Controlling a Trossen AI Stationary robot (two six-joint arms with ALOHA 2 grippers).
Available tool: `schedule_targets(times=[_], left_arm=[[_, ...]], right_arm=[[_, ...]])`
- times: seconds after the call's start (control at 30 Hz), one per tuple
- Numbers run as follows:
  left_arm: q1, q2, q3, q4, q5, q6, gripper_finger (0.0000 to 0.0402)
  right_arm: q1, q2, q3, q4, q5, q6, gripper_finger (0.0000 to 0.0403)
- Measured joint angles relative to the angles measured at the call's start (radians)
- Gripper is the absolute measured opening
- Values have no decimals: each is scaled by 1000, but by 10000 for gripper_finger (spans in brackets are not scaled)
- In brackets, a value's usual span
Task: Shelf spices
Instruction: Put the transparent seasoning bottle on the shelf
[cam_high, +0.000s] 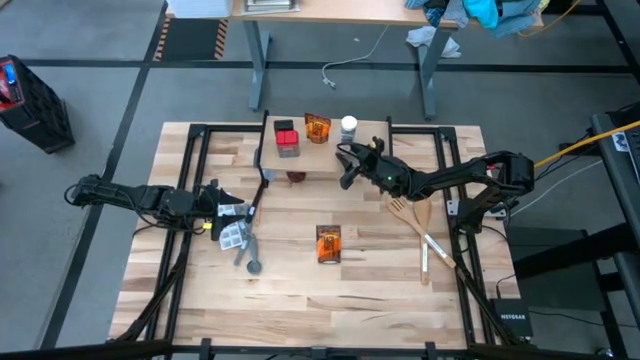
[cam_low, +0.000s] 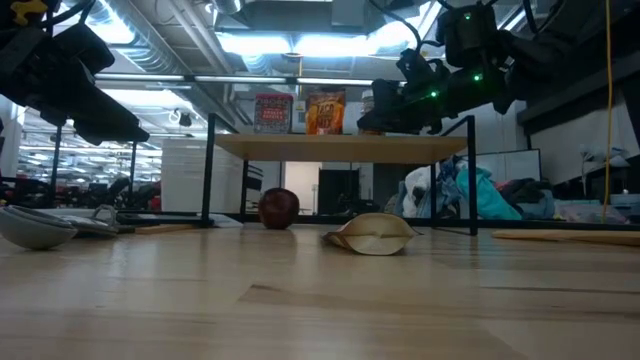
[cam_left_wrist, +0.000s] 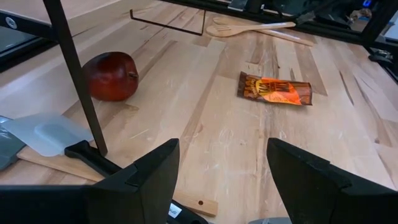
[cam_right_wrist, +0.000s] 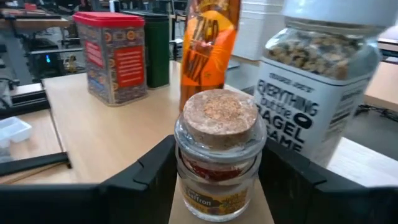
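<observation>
The shelf (cam_high: 325, 162) carries a red-topped box (cam_high: 287, 137), an orange packet (cam_high: 317, 128) and a white-capped jar (cam_high: 348, 126). My right gripper (cam_high: 347, 165) reaches over the shelf's right part, shut on a small cork-capped jar (cam_right_wrist: 216, 155), close beside the white-capped jar (cam_right_wrist: 317, 93). A second orange packet (cam_high: 329, 243) lies flat on the table, near of the shelf. My left gripper (cam_left_wrist: 221, 186) hovers open at the table's left, beside the shelf's leg (cam_left_wrist: 78, 74), touching nothing. My right gripper pinches the small jar by its glass sides (cam_right_wrist: 186, 163), just below the cork, one finger (cam_right_wrist: 146, 180) on each side. The fingers come level from the table's right. The jar is upright over the shelf board (cam_right_wrist: 112, 130); whether its base rests there, I cannot tell.
A red round fruit (cam_high: 297, 177) sits under the shelf. A pale grey utensil (cam_high: 236, 236) lies near my left gripper. A wooden spatula (cam_high: 418, 222) lies to the right. There is open tabletop near the table's front edge (cam_high: 320, 320).
</observation>
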Motion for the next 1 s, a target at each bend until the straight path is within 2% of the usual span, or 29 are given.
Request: schedule_targets(times=[0.27, 0.73, 1.0], left_arm=[[0, 0, 0, 0, 0, 0, 235], [0, 0, 0, 1, 0, 0, 235], [0, 0, 0, 1, 0, 0, 235]], right_arm=[[0, 1, 0, -55, -36, 1, 234], [0, 1, 0, 43, -40, -25, 225], [0, -26, 0, 41, -8, -29, 226]])
